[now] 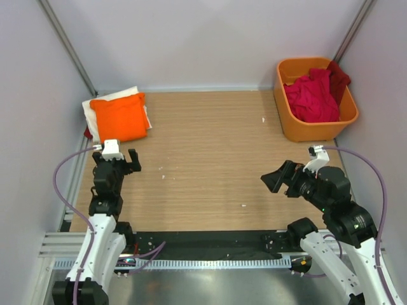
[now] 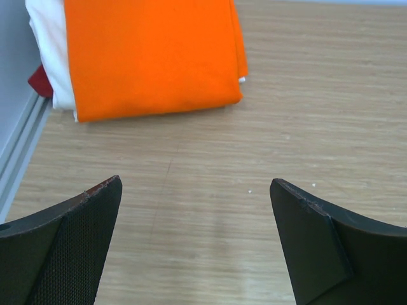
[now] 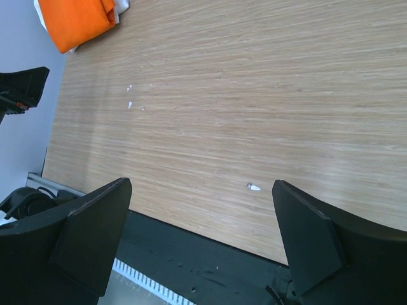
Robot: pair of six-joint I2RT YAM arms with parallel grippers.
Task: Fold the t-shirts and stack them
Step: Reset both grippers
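Both jaws stand spread wide, and neither pair holds anything. Your left gripper [image 2: 195,187] hovers low over the bare table [image 1: 203,146] at the near left, fingers pointing at the stack just ahead of it.

That stack sits in the far left corner. The orange shirt [image 1: 119,117] lies on top, folded into a neat rectangle. The white shirt [image 1: 111,95] is folded beneath it and shows along its left and far edges. A red sliver [image 2: 39,81] peeks out at the bottom left, against the rail [image 2: 22,149]. It looks like a third folded shirt, but you cannot be sure from these views.

The middle of the table carries only a few pale specks [image 1: 161,171].

Your right gripper [image 3: 200,187] sits at the near right, turned leftward across the wood and well apart from any cloth. Behind it, in the far right corner, the tub [image 1: 289,121] holds a crumpled crimson shirt [image 1: 311,98]. A dark red shirt [image 1: 339,76] drapes over its far right rim. How many garments make up that heap is not clear.

By this layout you are somewhere around halfway: two shirts, perhaps three, are folded and stacked, and the tub is not yet emptied. The next step looks like a reach back into the tub with your right arm. You would draw one shirt onto the open wood, spread and fold it, then lay it on the orange one.
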